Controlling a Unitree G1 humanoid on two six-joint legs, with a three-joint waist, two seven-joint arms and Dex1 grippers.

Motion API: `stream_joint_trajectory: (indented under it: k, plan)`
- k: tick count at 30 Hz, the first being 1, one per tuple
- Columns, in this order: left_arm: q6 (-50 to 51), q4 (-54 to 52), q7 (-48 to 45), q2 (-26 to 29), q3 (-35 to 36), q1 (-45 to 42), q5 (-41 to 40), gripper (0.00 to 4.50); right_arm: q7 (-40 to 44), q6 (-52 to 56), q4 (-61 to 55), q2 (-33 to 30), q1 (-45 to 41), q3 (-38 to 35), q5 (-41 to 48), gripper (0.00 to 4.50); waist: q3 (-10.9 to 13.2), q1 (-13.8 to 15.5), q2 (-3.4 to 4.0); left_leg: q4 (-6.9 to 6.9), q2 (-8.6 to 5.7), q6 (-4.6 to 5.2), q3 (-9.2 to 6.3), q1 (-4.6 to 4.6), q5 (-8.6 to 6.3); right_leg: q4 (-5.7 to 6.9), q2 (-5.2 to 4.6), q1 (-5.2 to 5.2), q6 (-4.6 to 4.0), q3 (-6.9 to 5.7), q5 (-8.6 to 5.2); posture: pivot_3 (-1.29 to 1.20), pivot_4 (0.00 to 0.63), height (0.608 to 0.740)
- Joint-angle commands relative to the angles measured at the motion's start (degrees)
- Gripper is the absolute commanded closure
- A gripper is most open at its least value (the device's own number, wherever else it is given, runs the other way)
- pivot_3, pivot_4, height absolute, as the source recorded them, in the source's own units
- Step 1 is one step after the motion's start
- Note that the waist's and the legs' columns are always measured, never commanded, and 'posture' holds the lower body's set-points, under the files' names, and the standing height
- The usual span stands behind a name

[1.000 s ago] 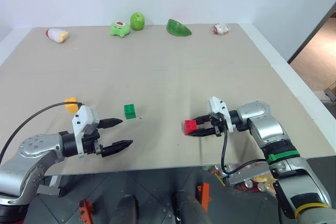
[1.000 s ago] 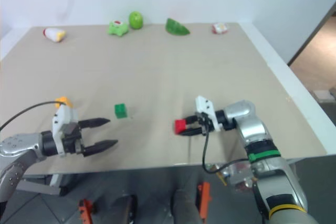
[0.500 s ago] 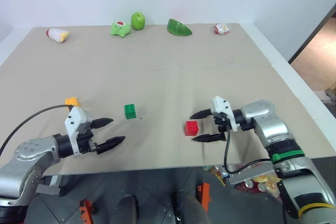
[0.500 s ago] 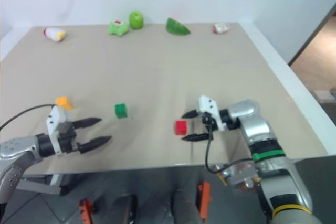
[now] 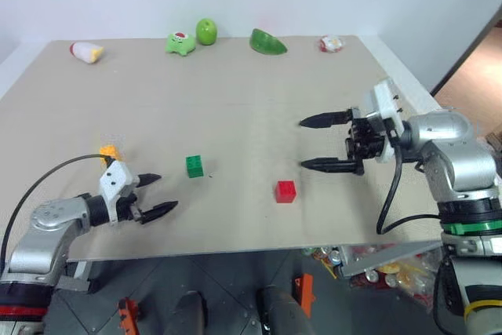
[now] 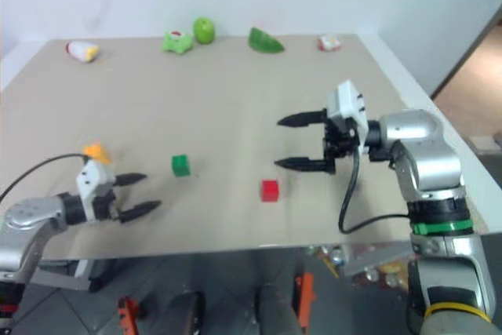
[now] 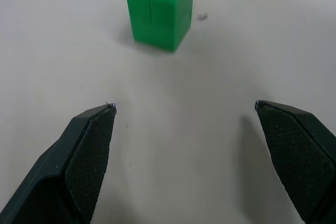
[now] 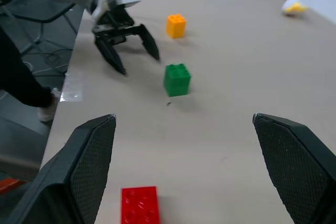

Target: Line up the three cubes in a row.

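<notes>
My left end effector (image 5: 155,194) hangs with fingers spread near the table's (image 5: 259,92) front edge, toward its left corner. The yellow-orange cube (image 5: 108,151) sits just behind it, the green cube (image 5: 194,165) beside it. The red cube (image 5: 285,191) lies free mid-front. My right end effector (image 5: 312,143), spread wide, hovers above the table near the right edge.

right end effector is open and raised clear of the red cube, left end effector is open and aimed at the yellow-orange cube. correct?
Not quite. The left end effector is open but aimed at the green cube, not the yellow-orange cube; the left wrist view shows green straight ahead between its fingers. The rest holds: the right end effector is open and raised clear of the red cube.
</notes>
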Motion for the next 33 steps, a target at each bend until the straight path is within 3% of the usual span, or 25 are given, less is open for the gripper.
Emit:
stream_joint_trajectory:
  k: [1, 17, 24, 33]
  plan:
    - [-4.35, 6.34, -2.05, -0.47, -1.99, -5.63, 2.95, 0.11, -2.42, 1.18, -4.86, 0.57, 1.40, 0.14, 0.50, 0.17, 0.00, 0.25, 0.00, 0.00, -0.02, 0.00, -0.01, 0.00, 0.00, 0.01, -0.01, 0.01, 0.07, -0.01, 0.02, 0.00, 0.150, 0.733]
    - [-9.58, 25.79, -7.25, -6.67, -6.51, -24.38, 6.95, 0.11, -5.89, 4.07, -8.86, 0.04, 3.01, -0.87, 1.84, 0.17, 0.00, 0.13, 0.00, 0.04, -0.02, 0.01, -0.05, -0.01, 0.01, 0.03, 0.03, 0.01, 0.16, -0.03, 0.12, 0.00, 0.150, 0.733]
    - [-11.87, 30.02, -9.18, -9.31, -8.09, -28.08, 8.89, 0.11, -6.86, 4.16, -9.13, 0.28, 3.16, -0.49, 1.64, 0.17, 0.00, 0.02, 0.00, 0.05, -0.03, 0.01, -0.06, -0.01, 0.01, 0.03, 0.03, 0.02, 0.18, -0.03, 0.13, 0.00, 0.150, 0.733]
    - [-11.79, 29.41, -11.81, -9.32, -8.28, -26.95, 8.85, 2.90, -7.62, 4.23, -9.12, 0.06, 3.52, -0.69, 1.66, 0.13, 0.00, -0.04, 0.00, 0.04, -0.03, 0.02, -0.08, -0.01, 0.01, 0.03, 0.04, 0.02, 0.19, -0.02, 0.13, 0.00, 0.150, 0.733]
